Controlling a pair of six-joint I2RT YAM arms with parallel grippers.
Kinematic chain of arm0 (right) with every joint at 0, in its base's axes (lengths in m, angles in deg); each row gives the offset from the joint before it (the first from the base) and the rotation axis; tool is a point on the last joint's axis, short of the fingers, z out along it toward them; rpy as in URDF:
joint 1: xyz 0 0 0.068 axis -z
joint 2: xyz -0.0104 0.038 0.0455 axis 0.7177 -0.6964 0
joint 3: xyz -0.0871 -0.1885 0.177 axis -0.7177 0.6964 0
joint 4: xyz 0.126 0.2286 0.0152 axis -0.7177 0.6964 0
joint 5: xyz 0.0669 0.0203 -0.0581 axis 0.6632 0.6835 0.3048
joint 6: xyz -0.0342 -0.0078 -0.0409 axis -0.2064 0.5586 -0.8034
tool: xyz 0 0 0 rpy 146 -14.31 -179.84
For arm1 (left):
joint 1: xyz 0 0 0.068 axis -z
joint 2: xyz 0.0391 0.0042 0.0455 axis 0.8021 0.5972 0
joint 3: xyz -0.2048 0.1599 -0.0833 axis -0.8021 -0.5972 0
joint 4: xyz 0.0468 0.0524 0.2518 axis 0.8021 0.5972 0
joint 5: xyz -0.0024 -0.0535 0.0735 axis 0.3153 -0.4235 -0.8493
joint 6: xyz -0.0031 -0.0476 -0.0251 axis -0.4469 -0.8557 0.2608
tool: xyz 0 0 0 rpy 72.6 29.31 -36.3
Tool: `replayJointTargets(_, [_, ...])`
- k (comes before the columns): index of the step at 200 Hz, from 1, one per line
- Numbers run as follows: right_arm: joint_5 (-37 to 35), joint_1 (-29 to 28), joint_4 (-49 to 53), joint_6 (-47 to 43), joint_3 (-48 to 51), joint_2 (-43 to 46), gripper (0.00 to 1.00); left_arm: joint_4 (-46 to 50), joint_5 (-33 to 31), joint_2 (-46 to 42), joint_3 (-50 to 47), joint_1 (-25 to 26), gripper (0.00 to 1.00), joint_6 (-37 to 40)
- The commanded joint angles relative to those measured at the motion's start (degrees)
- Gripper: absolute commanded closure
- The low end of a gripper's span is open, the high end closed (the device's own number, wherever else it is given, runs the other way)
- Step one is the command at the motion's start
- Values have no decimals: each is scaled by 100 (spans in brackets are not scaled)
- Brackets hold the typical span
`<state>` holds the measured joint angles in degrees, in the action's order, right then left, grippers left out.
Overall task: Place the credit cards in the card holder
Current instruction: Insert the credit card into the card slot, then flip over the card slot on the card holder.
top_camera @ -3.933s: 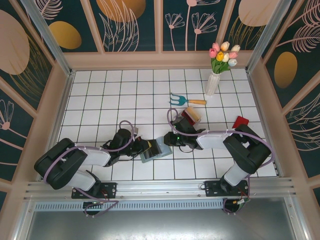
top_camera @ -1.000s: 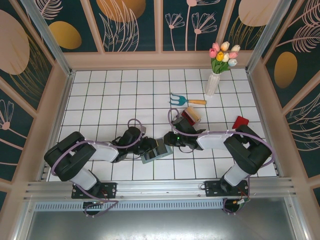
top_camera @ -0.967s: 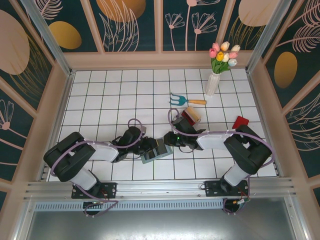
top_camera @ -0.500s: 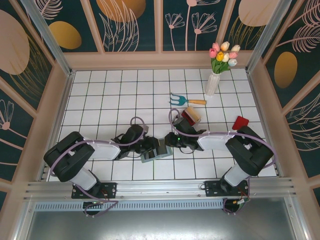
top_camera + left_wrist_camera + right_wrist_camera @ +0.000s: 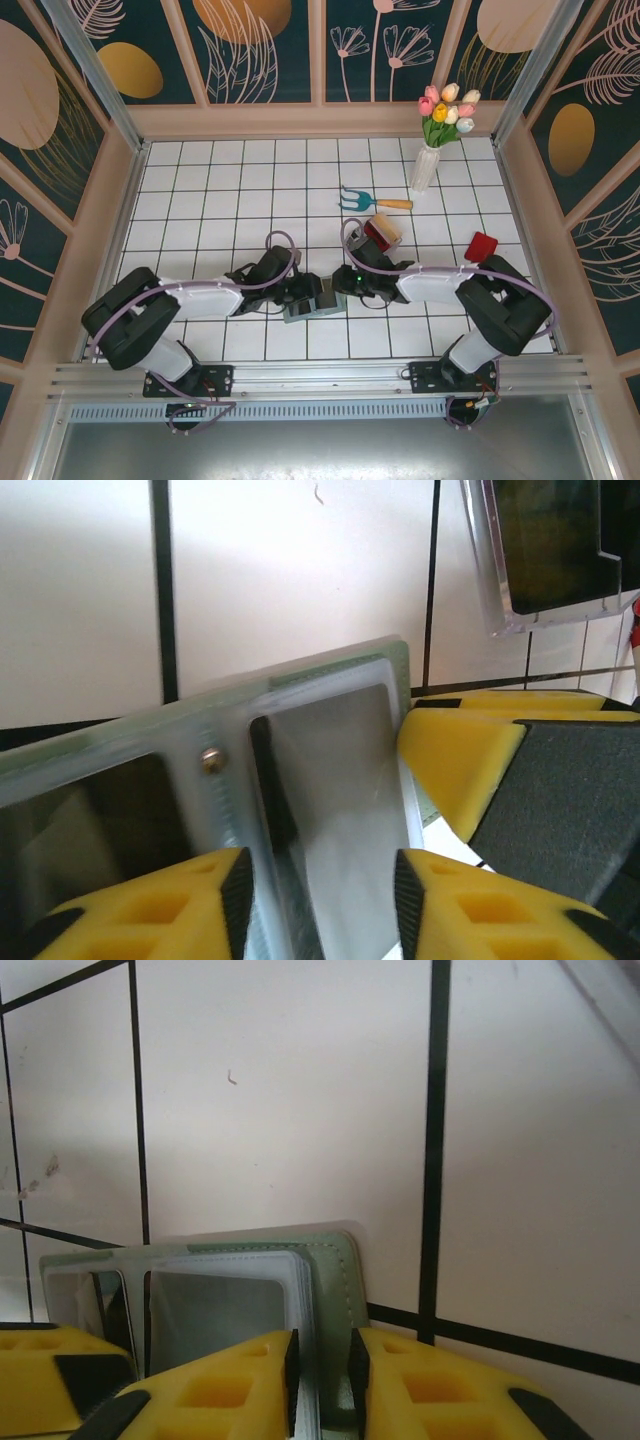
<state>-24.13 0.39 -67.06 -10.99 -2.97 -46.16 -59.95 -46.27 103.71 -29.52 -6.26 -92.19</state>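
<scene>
Reaching farther than a few seconds ago, the left arm has brought the left gripper [image 5: 320, 868] right up to the card holder [image 5: 330, 740], and its jaws have spread over the last second. They now stand apart above the holder's inner leaf, one yellow finger [image 5: 160, 910] on each side of a clear pocket, pinching nothing.

The card holder lies open on the white tiled table [image 5: 200, 200], between the two grippers and just ahead of the arm bases. The right gripper [image 5: 322, 1352] meets it from the opposite side and is part open at its sage-green edge, with only a narrow gap between its fingers. A greyish panel shows behind one clear pocket and a darker one behind the next. Whether these are cards I cannot tell.

Beyond the holder, to its right, sits a small tray [image 5: 487, 580] with dark red and beige cards [image 5: 380, 231] in it. Farther right of the holder, well apart from it, one red card [image 5: 481, 245] lies loose on the tiles, unmoved. Behind the tray, still farther from the holder, lies a toy rake [image 5: 372, 199] with a blue head and an orange handle. Farthest from the holder stands a white vase of tulips [image 5: 427, 160].
</scene>
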Motion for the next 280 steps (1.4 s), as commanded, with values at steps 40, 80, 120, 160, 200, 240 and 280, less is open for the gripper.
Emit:
replayJointTargets(40, [-476,-13,968,9,-1,511,64,1482,-1254,-1498,-247,-22,40,261])
replayJointTargets(80, [-897,-17,1491,-55,-285,1007,59,1264,-916,-1643,-669,-523,36,260])
replayJointTargets(120, [-85,-95,805,-181,-168,1186,63,473,-332,-1389,-896,-719,35,207])
replayJointTargets(160, [416,-342,431,-203,-224,663,75,299,-191,-964,-789,-728,34,259])
replayJointTargets(200, [-49,-348,869,-160,-115,130,80,27,49,-614,-745,-725,34,270])
replayJointTargets(240, [-168,-339,829,-56,80,-154,82,-102,336,-367,-640,-727,38,345])
replayJointTargets(280, [-229,-340,828,-34,60,-282,82,-230,413,-231,-626,-726,41,330])
